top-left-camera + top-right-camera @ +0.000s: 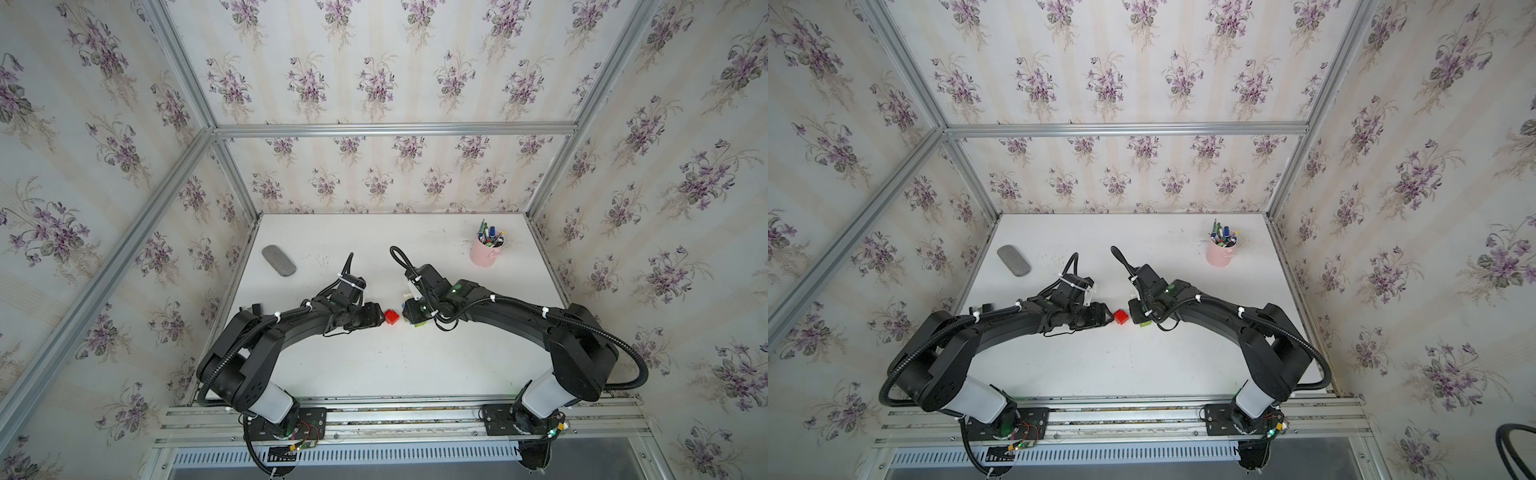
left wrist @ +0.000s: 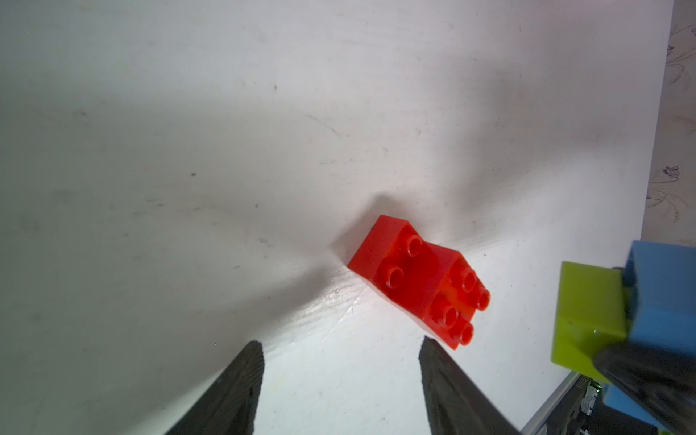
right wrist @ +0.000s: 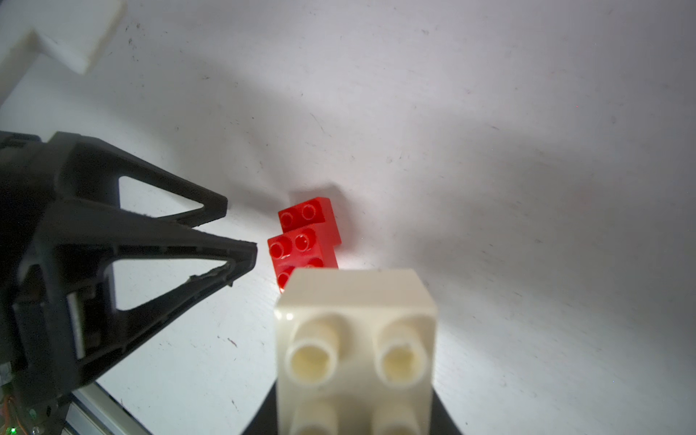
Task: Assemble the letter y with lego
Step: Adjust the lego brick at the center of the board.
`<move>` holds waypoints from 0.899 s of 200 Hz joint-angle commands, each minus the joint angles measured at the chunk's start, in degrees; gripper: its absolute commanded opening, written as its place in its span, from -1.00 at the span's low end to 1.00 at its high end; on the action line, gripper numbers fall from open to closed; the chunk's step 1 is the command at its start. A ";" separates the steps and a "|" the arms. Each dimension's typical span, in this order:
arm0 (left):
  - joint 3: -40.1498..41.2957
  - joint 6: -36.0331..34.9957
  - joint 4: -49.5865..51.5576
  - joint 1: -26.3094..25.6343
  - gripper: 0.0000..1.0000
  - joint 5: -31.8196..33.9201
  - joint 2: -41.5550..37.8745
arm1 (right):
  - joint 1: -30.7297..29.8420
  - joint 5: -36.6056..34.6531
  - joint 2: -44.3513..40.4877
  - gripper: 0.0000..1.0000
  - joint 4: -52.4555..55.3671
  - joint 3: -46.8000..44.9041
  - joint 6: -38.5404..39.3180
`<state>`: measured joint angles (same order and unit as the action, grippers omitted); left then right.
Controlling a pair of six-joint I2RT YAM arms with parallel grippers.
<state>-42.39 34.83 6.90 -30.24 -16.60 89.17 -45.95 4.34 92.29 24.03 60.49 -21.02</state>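
The lego stands in two separate pieces; a joined letter y is not in view. Two red bricks (image 1: 391,316) (image 1: 1121,316) (image 2: 418,282) (image 3: 305,241), clipped in a step, lie on the white table. My left gripper (image 1: 380,318) (image 2: 341,344) (image 3: 241,226) is open just left of them, nothing between its fingers. My right gripper (image 1: 409,315) (image 3: 354,395) is shut on a cluster of a blue brick (image 2: 663,286), a lime-green brick (image 2: 587,316) (image 1: 1145,324) and a cream-white brick (image 3: 354,331), held just right of the red pair.
A pink pen cup (image 1: 484,251) (image 1: 1221,253) stands at the back right. A grey oblong pad (image 1: 278,260) (image 1: 1014,260) lies at the back left. Aluminium frame posts and wallpapered walls close the table (image 1: 374,365) on three sides.
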 commanded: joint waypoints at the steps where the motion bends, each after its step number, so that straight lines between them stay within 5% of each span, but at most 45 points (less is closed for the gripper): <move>1: -0.54 0.15 -0.57 0.03 0.36 0.08 0.02 | -0.02 0.19 0.18 -0.60 -1.18 0.11 -0.34; 180: -1.05 0.83 -1.73 0.07 0.37 -0.01 1.59 | -0.06 0.58 0.39 -0.60 -1.26 -0.11 -0.61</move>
<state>-43.38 35.22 5.93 -30.26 -16.75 90.89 -45.95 4.78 92.33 23.99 60.40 -21.08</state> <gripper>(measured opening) 0.688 0.334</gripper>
